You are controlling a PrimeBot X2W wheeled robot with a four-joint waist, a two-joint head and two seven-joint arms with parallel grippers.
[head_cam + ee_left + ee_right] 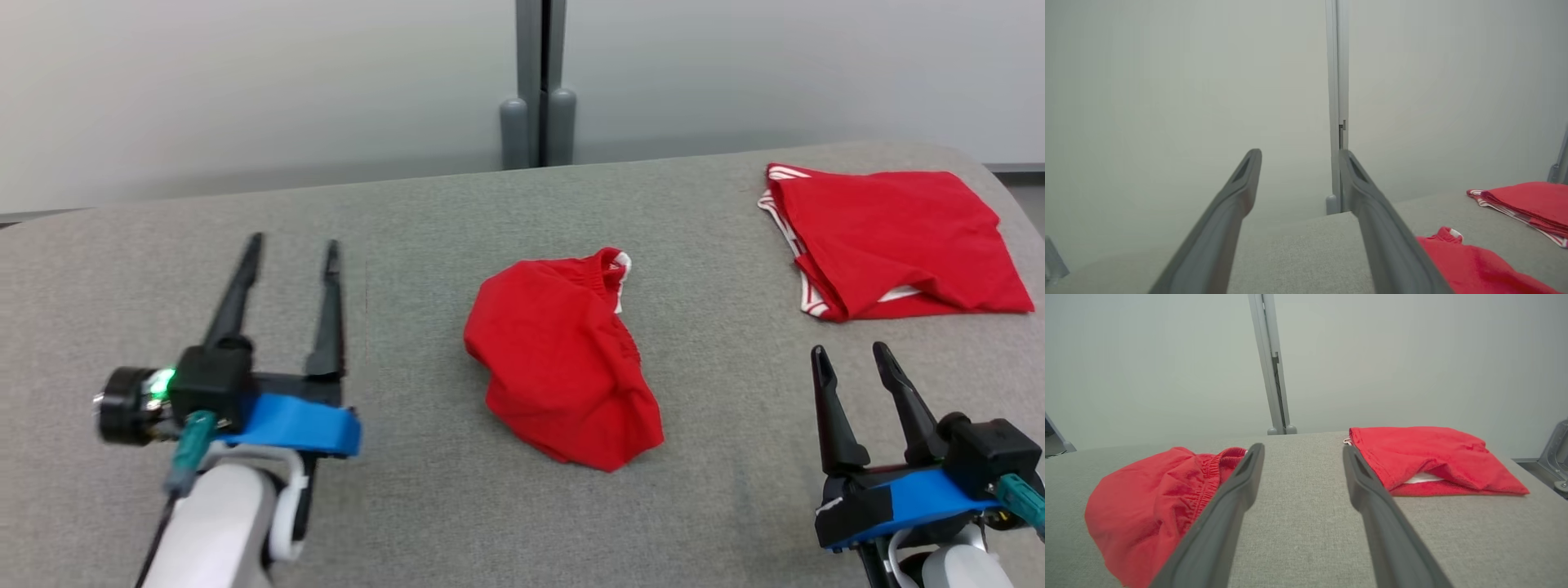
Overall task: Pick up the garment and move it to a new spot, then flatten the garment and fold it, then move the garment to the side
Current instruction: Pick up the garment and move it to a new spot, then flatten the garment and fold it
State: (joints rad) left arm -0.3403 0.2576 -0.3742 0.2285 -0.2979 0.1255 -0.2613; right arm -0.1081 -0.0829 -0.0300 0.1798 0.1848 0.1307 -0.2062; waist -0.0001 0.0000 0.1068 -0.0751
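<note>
Head view. We count two red garments and two tools on the grey table (392, 237).
- The crumpled garment (563, 367) lies in a rumpled heap at frame centre, with a white-trimmed edge showing at its top.
- The folded garment (898, 245) lies flat at upper right, with white stripes along its left edge. It is well apart from the heap.
- The left tool (294, 241) is at lower left, with its fingers spread and nothing between them. It sits over bare table, apart from the heap.
- The right tool (851, 349) is at lower right, also spread and grasping nothing. It is just below the folded garment.
- One grey post (539, 82) stands at top centre, behind the table's far edge.

Left wrist view. The left tool (1300, 153) has its two fingers wide apart with only air between them.
- The crumpled garment (1474, 265) is at lower right, partly behind the right-hand finger.
- The folded garment (1531, 200) is at the right edge, above the crumpled one.
- The table (1298, 253) fills bottom centre, and the post (1338, 81) rises behind it.

Right wrist view. The right tool (1303, 447) is spread, and bare table (1306, 498) shows between its fingers.
- The crumpled garment (1147, 502) is at lower left, partly behind the left-hand finger. It does not touch that finger.
- The folded garment (1433, 457) is at centre right, with a white lining showing in its fold.
- The post (1269, 355) is at top centre.
</note>
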